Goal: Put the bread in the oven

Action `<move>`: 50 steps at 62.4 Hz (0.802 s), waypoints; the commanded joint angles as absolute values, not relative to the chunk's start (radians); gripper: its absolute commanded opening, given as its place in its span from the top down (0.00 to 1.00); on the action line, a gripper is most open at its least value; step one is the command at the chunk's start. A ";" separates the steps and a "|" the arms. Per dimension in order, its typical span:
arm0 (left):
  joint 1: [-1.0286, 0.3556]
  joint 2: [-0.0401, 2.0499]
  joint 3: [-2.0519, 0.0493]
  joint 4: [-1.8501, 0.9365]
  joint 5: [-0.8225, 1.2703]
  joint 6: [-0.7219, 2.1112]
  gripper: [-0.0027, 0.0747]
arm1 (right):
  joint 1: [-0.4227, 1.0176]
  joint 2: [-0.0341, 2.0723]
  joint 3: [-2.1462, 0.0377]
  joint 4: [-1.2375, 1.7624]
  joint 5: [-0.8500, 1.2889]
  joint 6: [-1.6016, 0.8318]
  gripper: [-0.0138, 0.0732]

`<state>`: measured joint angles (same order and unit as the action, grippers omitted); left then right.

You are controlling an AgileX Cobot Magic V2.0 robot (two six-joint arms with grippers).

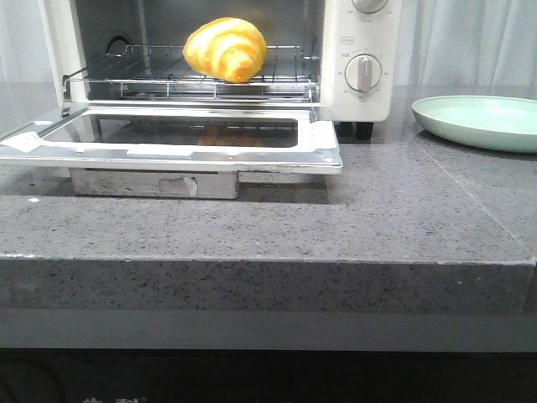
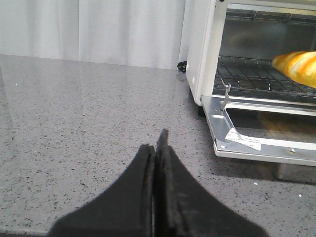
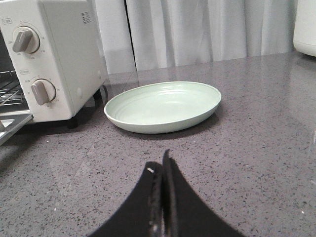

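The bread (image 1: 226,49), a glossy golden croissant roll, lies on the wire rack (image 1: 201,77) inside the white oven (image 1: 361,50). The oven's glass door (image 1: 180,138) hangs open and flat. In the left wrist view the bread (image 2: 297,66) shows on the rack at the far side of the oven (image 2: 201,54). My left gripper (image 2: 156,143) is shut and empty over the counter, well short of the door. My right gripper (image 3: 159,163) is shut and empty, near the empty pale green plate (image 3: 163,106). Neither gripper shows in the front view.
The pale green plate (image 1: 478,120) sits right of the oven on the grey speckled counter (image 1: 403,210). The oven's dials (image 3: 42,90) face forward. A white object (image 3: 306,24) stands at the back right. White curtains hang behind.
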<state>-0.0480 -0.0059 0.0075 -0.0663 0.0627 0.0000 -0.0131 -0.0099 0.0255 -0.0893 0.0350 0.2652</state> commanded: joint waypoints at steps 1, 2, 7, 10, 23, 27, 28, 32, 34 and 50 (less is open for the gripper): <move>-0.051 -0.027 0.031 -0.067 -0.013 -0.006 0.99 | -0.018 -0.030 0.029 -0.090 -0.054 0.255 0.92; -0.051 -0.027 0.031 -0.067 -0.013 -0.006 0.99 | -0.018 -0.030 0.029 -0.091 -0.054 0.255 0.92; -0.051 -0.027 0.031 -0.067 -0.013 -0.006 0.99 | -0.018 -0.030 0.029 -0.097 -0.056 0.247 0.92; -0.051 -0.027 0.031 -0.067 -0.013 -0.006 0.99 | -0.018 -0.030 0.029 -0.096 -0.059 0.221 0.92; -0.051 -0.027 0.031 -0.067 -0.013 -0.006 0.99 | -0.018 -0.031 0.029 0.094 -0.059 -0.034 0.92; -0.051 -0.027 0.031 -0.067 -0.013 -0.006 0.99 | -0.018 -0.031 0.029 0.116 -0.059 -0.075 0.92; -0.051 -0.027 0.031 -0.067 -0.013 -0.006 0.99 | -0.018 -0.031 0.029 0.115 -0.059 -0.077 0.92; -0.051 -0.027 0.031 -0.067 -0.013 -0.006 0.99 | -0.018 -0.031 0.029 0.115 -0.060 -0.077 0.92; -0.051 -0.027 0.031 -0.067 -0.013 -0.006 0.99 | -0.018 -0.031 0.029 0.115 -0.060 -0.077 0.92; -0.051 -0.027 0.031 -0.067 -0.013 -0.006 0.99 | -0.018 -0.031 0.029 0.115 -0.060 -0.077 0.92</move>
<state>-0.0480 -0.0059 0.0075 -0.0663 0.0627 0.0000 -0.0131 -0.0099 0.0255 0.1118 0.0292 -0.0651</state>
